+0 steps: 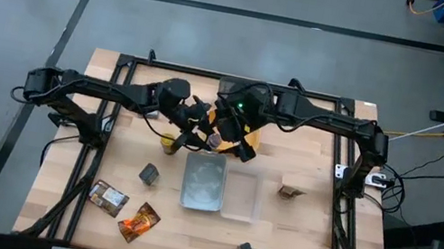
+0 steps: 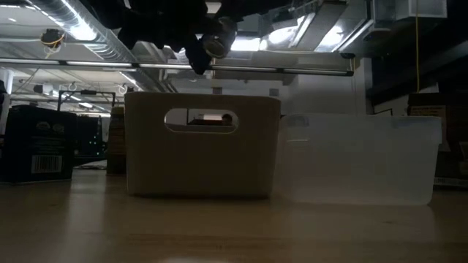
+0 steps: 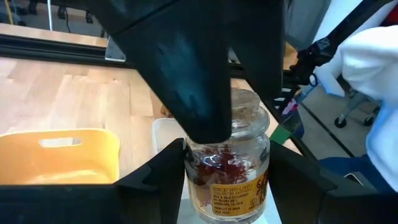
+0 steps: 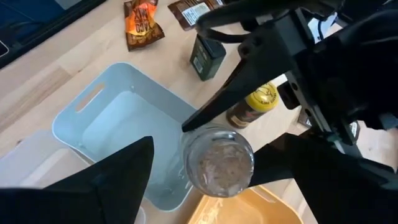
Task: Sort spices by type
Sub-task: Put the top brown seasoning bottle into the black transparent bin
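A small glass jar point(image 3: 229, 163) is pinched in the left gripper point(image 3: 227, 177) above the pale-blue tray point(image 4: 118, 134), whose inside looks bare, so sorting seems barely begun. The foil packets point(image 1: 123, 208) lie well apart from it on the surface. The high and right wrist views show the yellow-lidded jar point(image 4: 258, 99) beside that tray; whether the right gripper point(image 4: 217, 180) is spread cannot be told.

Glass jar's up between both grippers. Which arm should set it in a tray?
Probably the left. The left gripper has its fingers pressed to both sides of the glass jar, while the right gripper stands open around it with a gap. The pale-blue tray lies just below.
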`<state>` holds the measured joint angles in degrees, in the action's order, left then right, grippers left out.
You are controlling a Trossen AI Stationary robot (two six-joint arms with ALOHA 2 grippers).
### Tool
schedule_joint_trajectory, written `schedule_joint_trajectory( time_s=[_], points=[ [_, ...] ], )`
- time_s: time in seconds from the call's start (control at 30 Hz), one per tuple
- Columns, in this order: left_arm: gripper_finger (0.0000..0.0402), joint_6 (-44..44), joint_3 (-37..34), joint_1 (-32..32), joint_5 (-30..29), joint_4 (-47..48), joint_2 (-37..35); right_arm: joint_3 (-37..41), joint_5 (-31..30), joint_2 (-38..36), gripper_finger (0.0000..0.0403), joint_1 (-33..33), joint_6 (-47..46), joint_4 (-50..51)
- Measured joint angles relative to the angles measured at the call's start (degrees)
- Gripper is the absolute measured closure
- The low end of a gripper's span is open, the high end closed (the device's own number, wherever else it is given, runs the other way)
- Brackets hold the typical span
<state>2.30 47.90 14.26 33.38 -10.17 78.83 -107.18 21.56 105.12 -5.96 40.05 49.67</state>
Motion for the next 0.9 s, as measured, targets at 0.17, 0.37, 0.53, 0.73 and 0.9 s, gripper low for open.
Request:
schedule_joint_trajectory(
  time_s=[0.17, 0.37, 0.53, 0.73, 0.9],
  points=[
    [0.0219, 0.8, 0.0, -0.1, -1.0, -0.6, 0.0, 0.0, 0.0, 0.0, 0.0045, 0.0, 0.0, 1.1],
    [0.0218, 2.0, 0.0, -0.1, -1.1, -2.8, 0.0, 0.0, 0.5, 0.0, 0.0045, 0.0, 0.0, 1.6],
    [0.0218, 2.2, 0.0, -0.1, -1.0, -2.8, 0.0, 0.0, 0.5, 0.0, 0.0045, 0.0, 0.0, 1.5],
    [0.0218, 2.4, 0.0, -0.1, -1.0, -3.0, 0.0, 0.0, 0.5, 0.0, 0.0045, 0.0, 0.0, 1.5],
    [0.0218, 2.8, 0.0, -0.1, -1.0, -3.0, 0.0, 0.0, 0.6, 0.0, 0.0045, 0.0, 0.0, 1.5]
  ],
)
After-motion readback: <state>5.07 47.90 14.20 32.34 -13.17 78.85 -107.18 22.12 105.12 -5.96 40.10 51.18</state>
